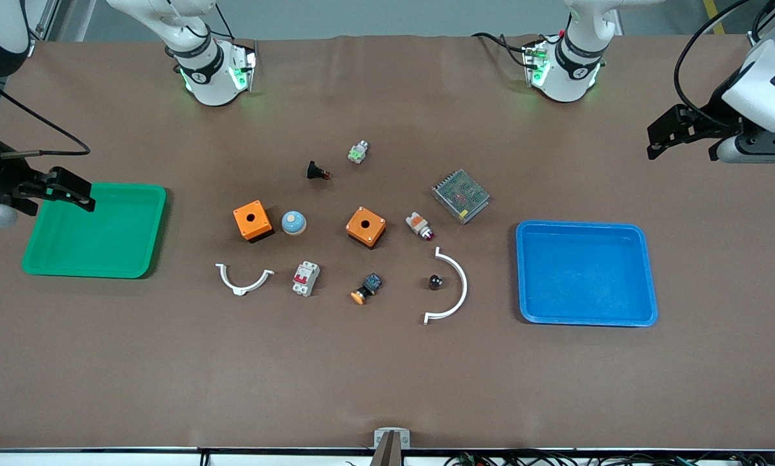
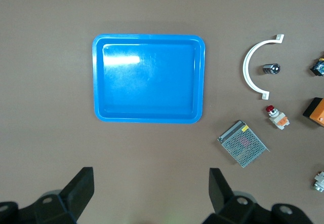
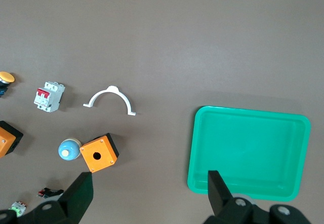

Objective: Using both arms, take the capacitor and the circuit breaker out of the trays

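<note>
The capacitor (image 1: 435, 281) is a tiny black cylinder lying on the table inside a large white arc (image 1: 457, 288). It also shows in the left wrist view (image 2: 271, 69). The breaker (image 1: 305, 278), white-grey with red levers, lies on the table nearer the front camera than the blue dome; it also shows in the right wrist view (image 3: 49, 96). My left gripper (image 1: 654, 139) (image 2: 151, 183) is open and empty, high in the air at the left arm's end of the table. My right gripper (image 1: 79, 194) (image 3: 150, 186) is open and empty, up over the green tray's edge.
A blue tray (image 1: 584, 224) and a green tray (image 1: 157, 226) lie empty at the table's two ends. Between them lie two orange boxes (image 1: 252, 221) (image 1: 366, 226), a blue dome (image 1: 293, 222), a mesh-covered metal box (image 1: 460, 195), a small white arc (image 1: 243, 279) and several small button parts.
</note>
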Available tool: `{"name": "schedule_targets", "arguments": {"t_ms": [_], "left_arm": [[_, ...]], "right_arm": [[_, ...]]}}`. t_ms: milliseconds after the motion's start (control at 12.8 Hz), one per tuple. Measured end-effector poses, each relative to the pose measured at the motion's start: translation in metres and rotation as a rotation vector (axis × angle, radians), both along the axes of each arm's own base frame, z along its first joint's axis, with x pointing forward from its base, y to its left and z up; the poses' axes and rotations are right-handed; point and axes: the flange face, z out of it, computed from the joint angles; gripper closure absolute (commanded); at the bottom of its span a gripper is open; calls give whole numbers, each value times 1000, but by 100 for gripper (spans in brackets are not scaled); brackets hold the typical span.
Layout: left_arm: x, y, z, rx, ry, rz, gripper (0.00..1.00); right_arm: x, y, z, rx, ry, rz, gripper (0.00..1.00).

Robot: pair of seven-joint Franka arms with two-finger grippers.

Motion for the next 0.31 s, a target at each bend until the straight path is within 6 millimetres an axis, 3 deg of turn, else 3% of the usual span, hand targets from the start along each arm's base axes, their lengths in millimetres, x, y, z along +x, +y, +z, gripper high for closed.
{"name": "schedule_targets", "arguments": {"t_ms": [313], "left_arm": [[0, -1, 0, 0, 2, -4, 0]], "right_arm": [[-2, 0, -2, 4, 17, -2, 0]]}}
